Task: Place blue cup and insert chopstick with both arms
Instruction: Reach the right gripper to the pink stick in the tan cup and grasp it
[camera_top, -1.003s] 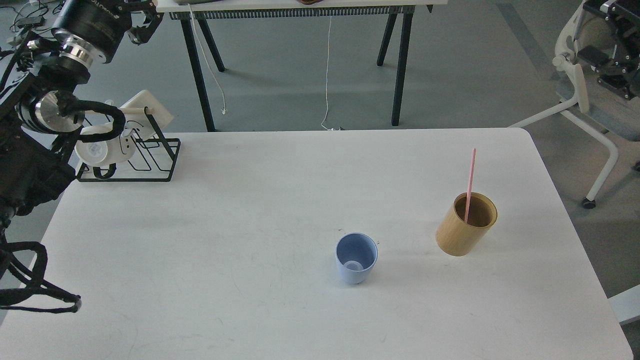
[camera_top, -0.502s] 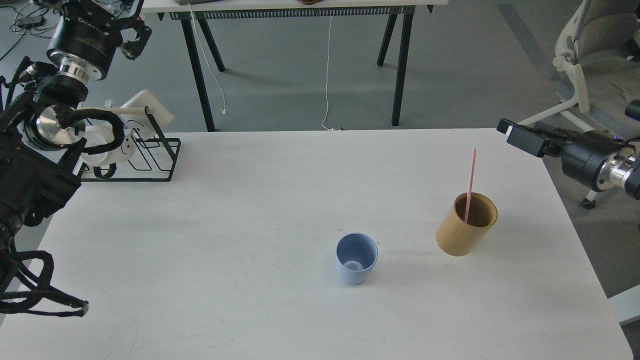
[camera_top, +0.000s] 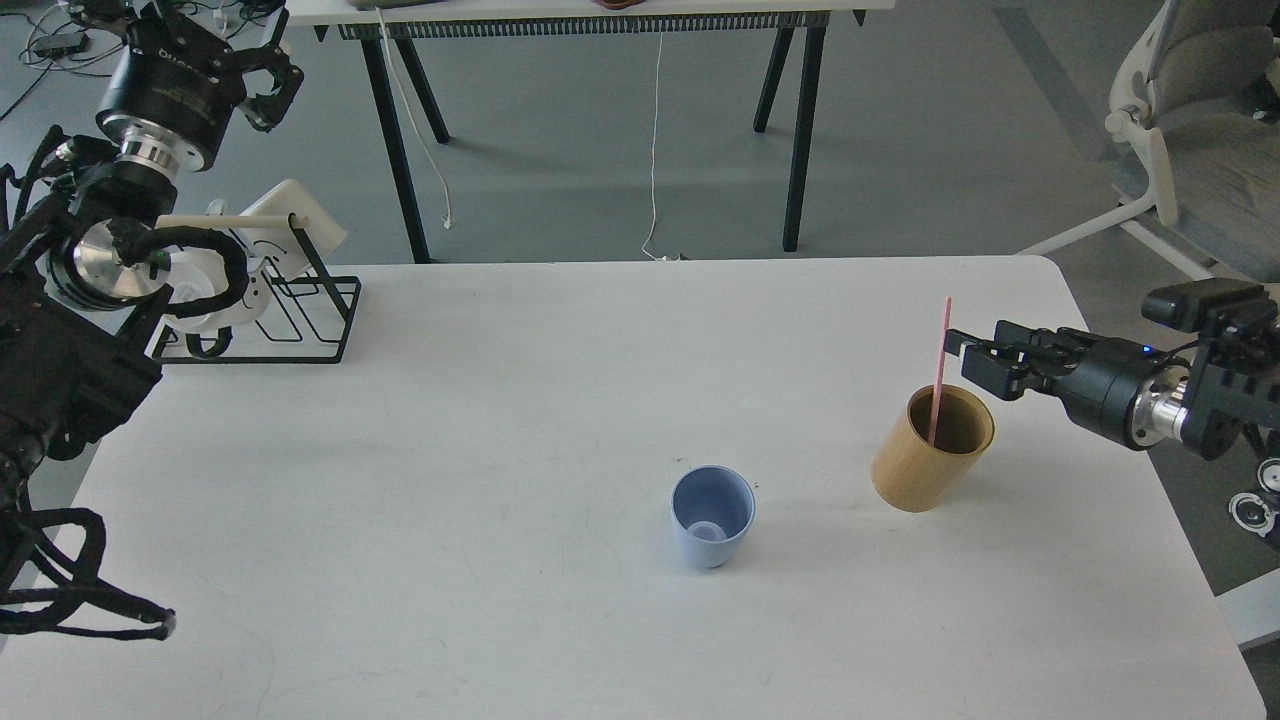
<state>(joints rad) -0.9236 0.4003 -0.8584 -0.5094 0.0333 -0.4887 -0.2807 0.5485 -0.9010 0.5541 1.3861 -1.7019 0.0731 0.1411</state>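
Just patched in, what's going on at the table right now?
The right gripper hangs beside the thin pink chopstick, which stands in the tan cylindrical holder; whether its fingers touch the stick cannot be told. The small pale blue plastic cup stands upright and empty on the white table, untouched. The left gripper is raised over the black wire rack, holding nothing.

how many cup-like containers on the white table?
4: blue cup near centre; tan holder to its right, chopstick inside; two white mugs on the black rack, far left. More may be hidden.
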